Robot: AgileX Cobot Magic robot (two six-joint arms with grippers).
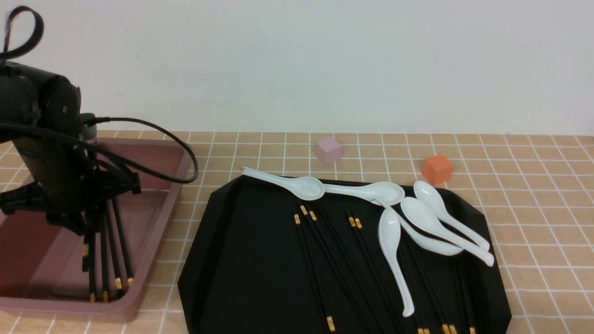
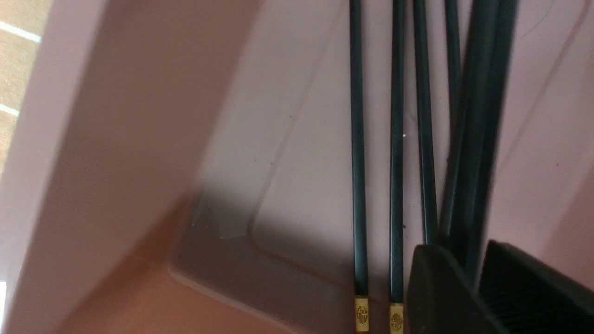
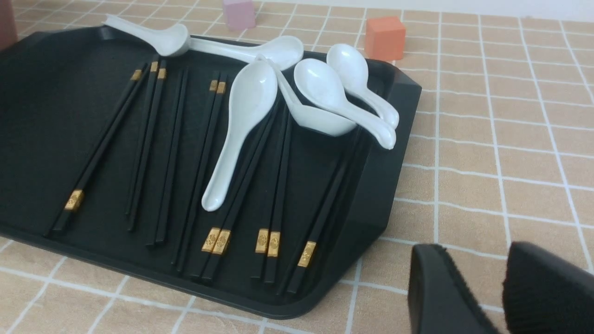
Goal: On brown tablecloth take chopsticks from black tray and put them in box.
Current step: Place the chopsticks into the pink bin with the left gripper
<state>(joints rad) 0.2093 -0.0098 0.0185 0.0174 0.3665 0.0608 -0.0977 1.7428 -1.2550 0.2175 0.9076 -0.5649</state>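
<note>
The brown tablecloth (image 1: 533, 195) is spread wide, with the black tray (image 1: 250, 260) set at centre and the box (image 1: 160, 232) seen to its left. Over the box, the left gripper (image 2: 471, 264) is clamped on a bundle of chopsticks (image 2: 478, 139) angled down into it. More are seen lying in the tray. The right gripper (image 3: 480, 255) is held open and empty.

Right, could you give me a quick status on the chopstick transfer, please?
Left tool over box, closed on chopsticks, others already inside. Right tool open, empty, beside black tray. More chopsticks on tray, some under white spoons.
</note>
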